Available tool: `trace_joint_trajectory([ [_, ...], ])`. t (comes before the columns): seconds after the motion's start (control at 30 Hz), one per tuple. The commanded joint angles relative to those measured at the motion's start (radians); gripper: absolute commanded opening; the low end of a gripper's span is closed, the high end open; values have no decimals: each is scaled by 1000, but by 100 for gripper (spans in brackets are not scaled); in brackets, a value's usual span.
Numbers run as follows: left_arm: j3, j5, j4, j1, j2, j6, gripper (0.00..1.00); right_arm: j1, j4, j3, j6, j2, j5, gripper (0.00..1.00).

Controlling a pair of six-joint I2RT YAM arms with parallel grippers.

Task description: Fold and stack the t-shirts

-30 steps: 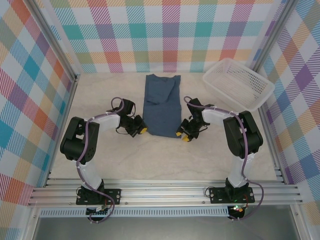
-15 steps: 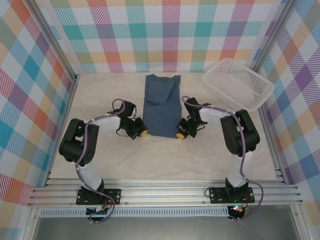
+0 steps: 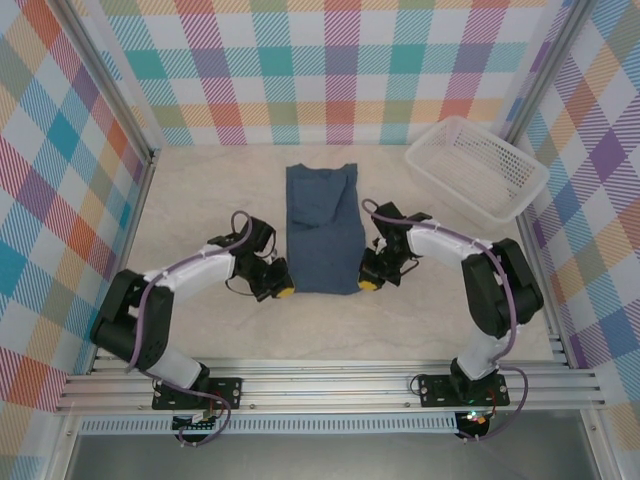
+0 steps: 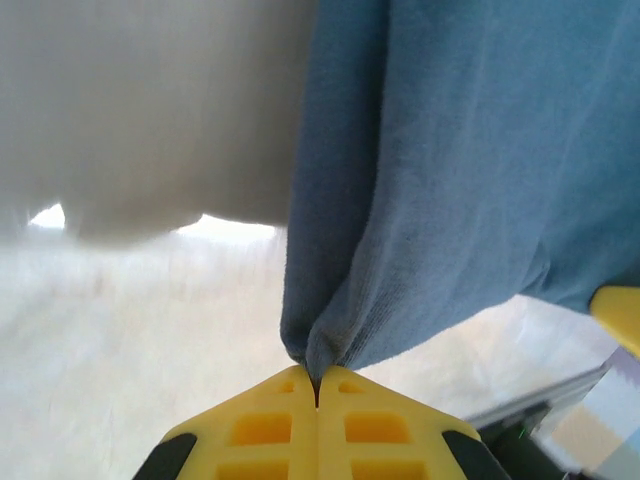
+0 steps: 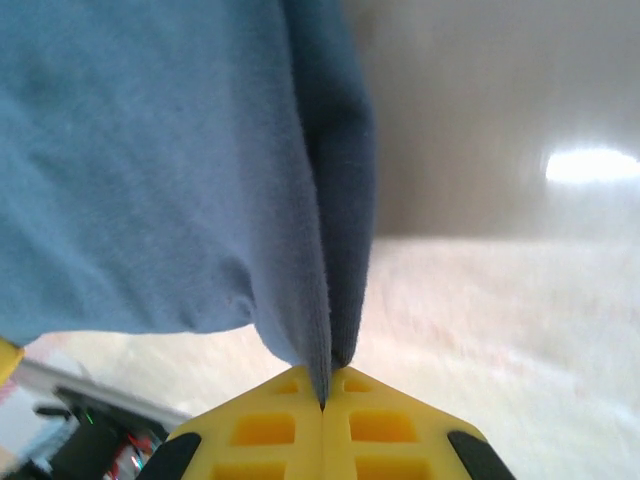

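Navy t-shirt [image 3: 322, 228] pinched at near corners — left gripper [image 3: 284, 292]; right gripper [image 3: 367, 285].

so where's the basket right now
In the top view, the basket sits in the far right corner, to the right of the shirt and apart from it.

Overhead view: bright, even light, sharp throughout; faint soft shadows on the counter [image 3: 330, 330]. My wrist views: t-shirt [image 4: 450, 150] close and slightly soft, counter beyond blurred, white glare patches on it, both sides.
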Motion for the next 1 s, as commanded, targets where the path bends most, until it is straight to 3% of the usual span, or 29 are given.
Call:
trace_joint_trajectory([
  [0.0,-67,36,-134,-55,-117,32,0,51,-125,-55,-76,-84,-84,0],
  [0.23,-161,137,-179,-192,-405,-17,0,110,-245,-136,-50,-313,-192,0],
  [0.43,-149,85,-159,-214,-685,-159,0,111,-381,-44,-4,-460,-201,0],
  [0.53,-138,61,-104,-214,-754,-231,0,111,-417,26,25,-486,-185,0],
  [0.7,-36,35,-66,-214,-741,-221,0,106,-471,159,46,-473,-147,0],
  [0.97,128,-36,-95,-179,-569,-148,0,33,-455,272,53,-397,-128,0],
])
